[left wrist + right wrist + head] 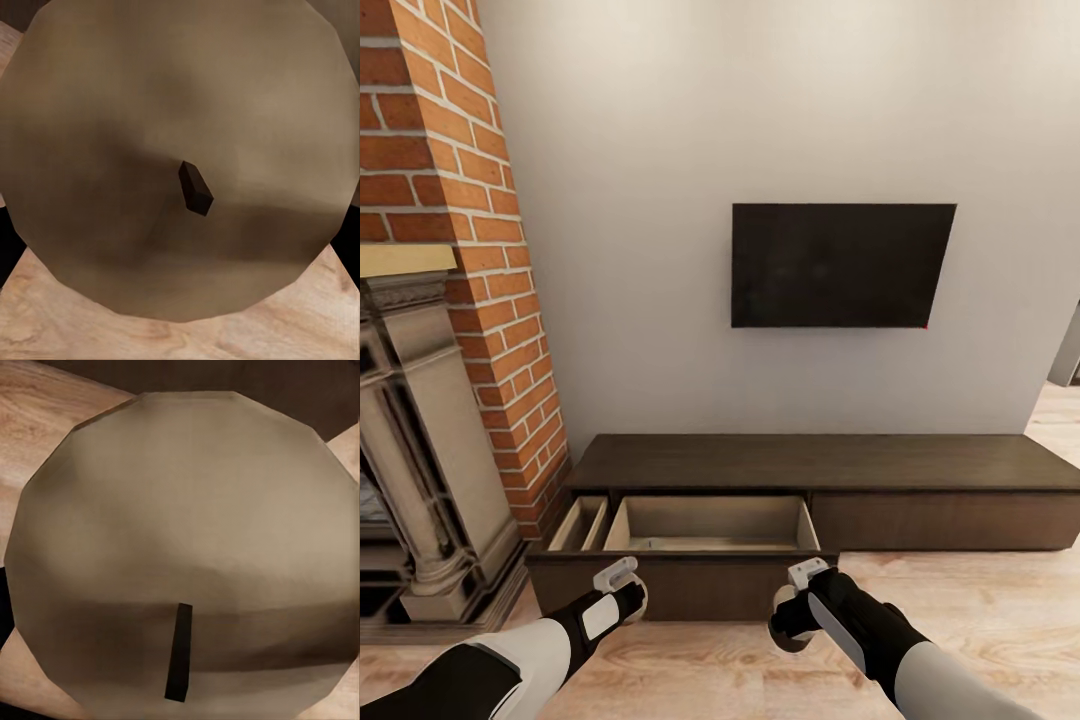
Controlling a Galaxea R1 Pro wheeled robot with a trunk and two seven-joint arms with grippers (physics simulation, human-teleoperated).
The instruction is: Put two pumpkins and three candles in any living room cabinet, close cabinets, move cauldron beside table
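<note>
The long dark brown cabinet (920, 462) runs along the wall with a wide drawer (710, 522) pulled out towards me, its pale inside showing. A narrower open compartment (580, 522) sits to its left. My left gripper (622, 585) and right gripper (800, 592) hover just in front of the drawer's front panel, above the floor. A tan candle (150, 150) with a dark wick (195, 187) sits close up in the left wrist view, and another tan candle (187, 510) with its wick (178, 652) in the right wrist view. The fingers are hidden behind the candles. Pumpkins, cauldron and table are out of view.
A brick chimney (470, 200) and a stone fireplace (420, 450) stand at the left, close to the drawer's left end. A black TV (840, 265) hangs on the wall above the cabinet. Wooden floor (980, 600) stretches to the right, towards a doorway (1065, 350).
</note>
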